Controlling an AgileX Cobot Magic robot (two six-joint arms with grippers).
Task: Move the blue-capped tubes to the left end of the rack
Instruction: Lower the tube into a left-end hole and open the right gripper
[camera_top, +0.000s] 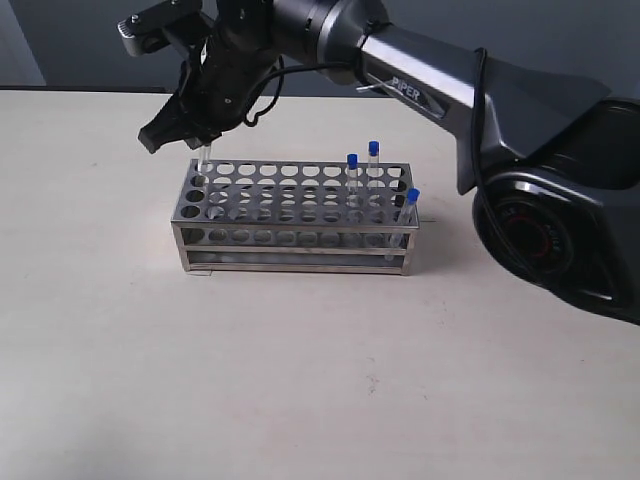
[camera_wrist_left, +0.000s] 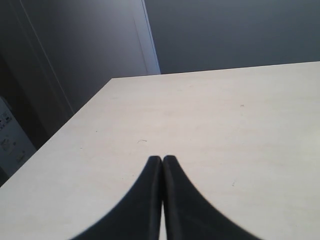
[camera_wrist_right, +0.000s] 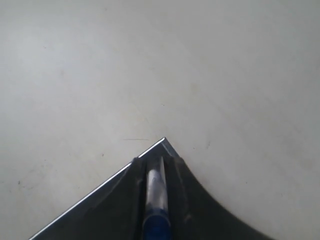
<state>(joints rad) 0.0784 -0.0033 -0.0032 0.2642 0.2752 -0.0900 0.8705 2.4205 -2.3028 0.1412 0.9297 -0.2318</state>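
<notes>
The steel rack (camera_top: 290, 220) stands in the middle of the table. Three blue-capped tubes stand at its right end: one (camera_top: 352, 180), one (camera_top: 373, 165) and one (camera_top: 408, 210). My right gripper (camera_top: 190, 135) reaches across to the rack's left end and is shut on the fourth blue-capped tube (camera_wrist_right: 156, 197), whose clear lower part (camera_top: 204, 165) goes down into a hole at the rack's far left corner (camera_wrist_right: 164, 142). My left gripper (camera_wrist_left: 162, 159) is shut with nothing in it, over bare table; it does not show in the exterior view.
The pale table (camera_top: 300, 380) spreads round the rack. The right arm's dark base (camera_top: 560, 220) stands at the right. In the left wrist view, the table's edge (camera_wrist_left: 65, 125) runs beside a dark wall.
</notes>
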